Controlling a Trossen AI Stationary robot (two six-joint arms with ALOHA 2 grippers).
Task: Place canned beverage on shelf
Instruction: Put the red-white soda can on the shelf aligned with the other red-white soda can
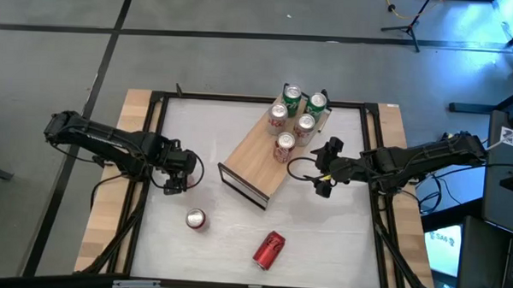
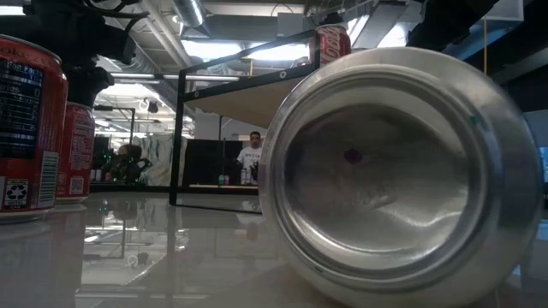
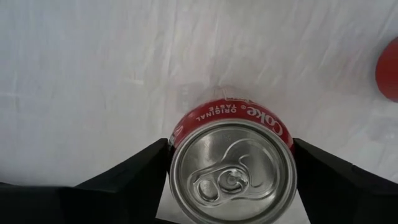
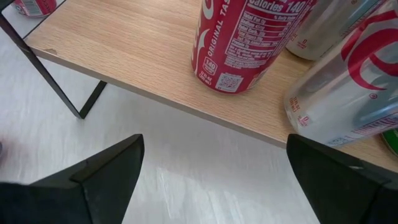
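Cans crowd shelf; fallen can lies apart.

Ceiling lights lit the room evenly and brightly, leaving a soft sheen and faint reflections on the white table. Seen from table height, a can lying on its side loomed large and slightly soft, its silver base catching pale glare, while the room beyond stayed bright. Shadows under the shelf were short and weak. Blue light tinted the floor at far right.
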